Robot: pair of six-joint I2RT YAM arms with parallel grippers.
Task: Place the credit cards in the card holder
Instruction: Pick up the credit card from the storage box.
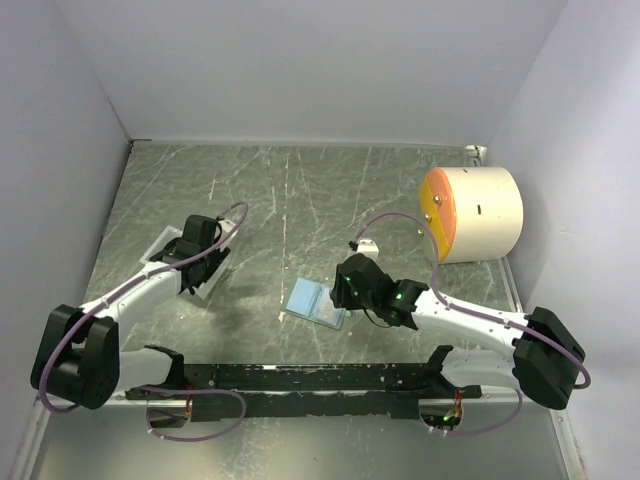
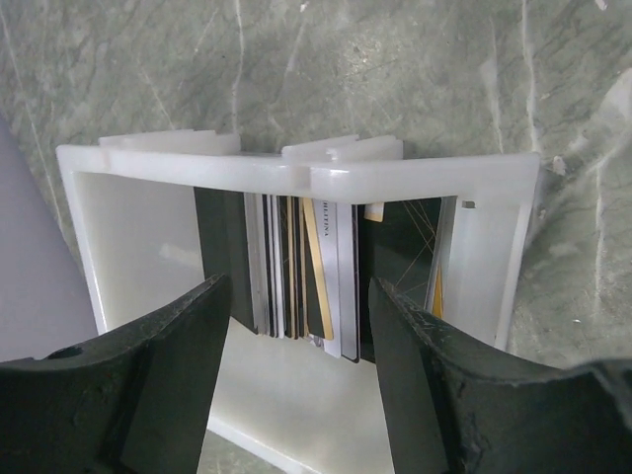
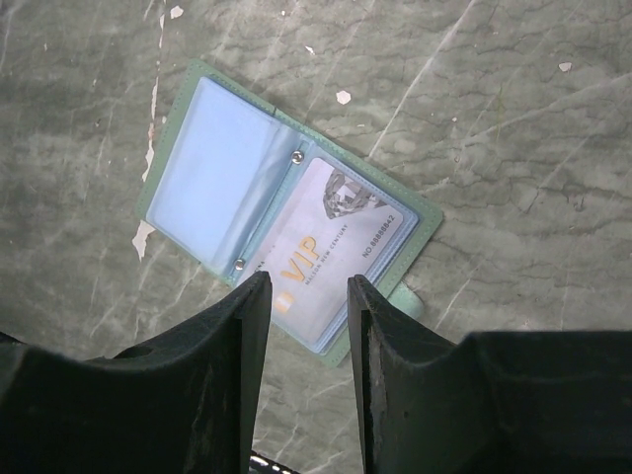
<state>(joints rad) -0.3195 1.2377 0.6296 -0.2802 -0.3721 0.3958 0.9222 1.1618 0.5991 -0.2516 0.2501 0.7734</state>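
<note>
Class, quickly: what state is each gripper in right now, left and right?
Left gripper: open, holding nothing, at the credit cards in the white tray.
Right gripper: open, empty, over the open card holder.

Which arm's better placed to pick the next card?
Left, likely: the left gripper, open, is lined up on the credit cards in the white tray; the right gripper hovers over the open card holder.

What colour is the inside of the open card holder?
The card holder is light blue inside; the right wrist view shows it best.
</note>
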